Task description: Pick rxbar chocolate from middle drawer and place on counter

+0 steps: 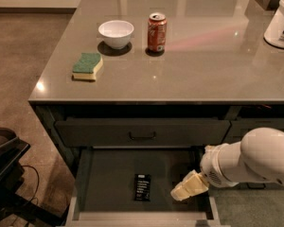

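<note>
My gripper point(182, 192) hangs low inside the open middle drawer point(109, 174), over its right part and toward the near edge, with its pale tip angled down and to the left. My white arm point(255, 162) comes in from the right side of the scene, in front of the cabinets. I cannot tell whether the gripper is clenched or released. The rxbar chocolate point(142, 187) lies flat on the dark floor of the drawer, near the middle, its long side running from near to far. It sits just left of my gripper and does not touch it. Above the open drawer is a closed drawer front point(85, 132) with a thin black handle. Over that stretches the counter point(203, 65), glossy and grey-brown. On the counter's left part a green-and-yellow sponge point(87, 65) lies near the front edge. Farther back a white bowl point(116, 33) stands, with a red soda can point(156, 32) upright just to its right. A large white container point(280, 20) stands at the far right edge of the counter, cut off by the frame. At the left, on the floor, is a dark object point(2, 150) that I cannot make out.
</note>
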`<state>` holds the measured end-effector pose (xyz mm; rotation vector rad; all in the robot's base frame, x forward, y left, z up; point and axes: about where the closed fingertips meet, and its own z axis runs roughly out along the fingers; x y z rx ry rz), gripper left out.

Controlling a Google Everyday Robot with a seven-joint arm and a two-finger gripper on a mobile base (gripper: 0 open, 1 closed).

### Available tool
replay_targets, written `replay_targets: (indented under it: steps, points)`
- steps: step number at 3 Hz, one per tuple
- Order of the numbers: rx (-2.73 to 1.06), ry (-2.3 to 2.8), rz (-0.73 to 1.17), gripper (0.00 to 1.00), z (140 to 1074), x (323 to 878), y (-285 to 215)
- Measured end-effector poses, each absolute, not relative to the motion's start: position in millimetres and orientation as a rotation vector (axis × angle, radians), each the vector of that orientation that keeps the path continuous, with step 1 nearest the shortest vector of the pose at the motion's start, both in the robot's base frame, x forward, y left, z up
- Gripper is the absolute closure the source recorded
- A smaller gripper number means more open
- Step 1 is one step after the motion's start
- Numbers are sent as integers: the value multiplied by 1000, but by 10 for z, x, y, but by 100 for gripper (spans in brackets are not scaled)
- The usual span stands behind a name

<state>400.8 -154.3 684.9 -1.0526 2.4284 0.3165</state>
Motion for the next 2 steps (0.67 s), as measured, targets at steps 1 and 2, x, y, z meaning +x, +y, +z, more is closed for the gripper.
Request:
replay_targets:
  steps: [1,2]
  points:
    - [-1029,2436,315,0,6852,4027,-1533]
    - [-978,2444,392,0,6554,3959,-1411]
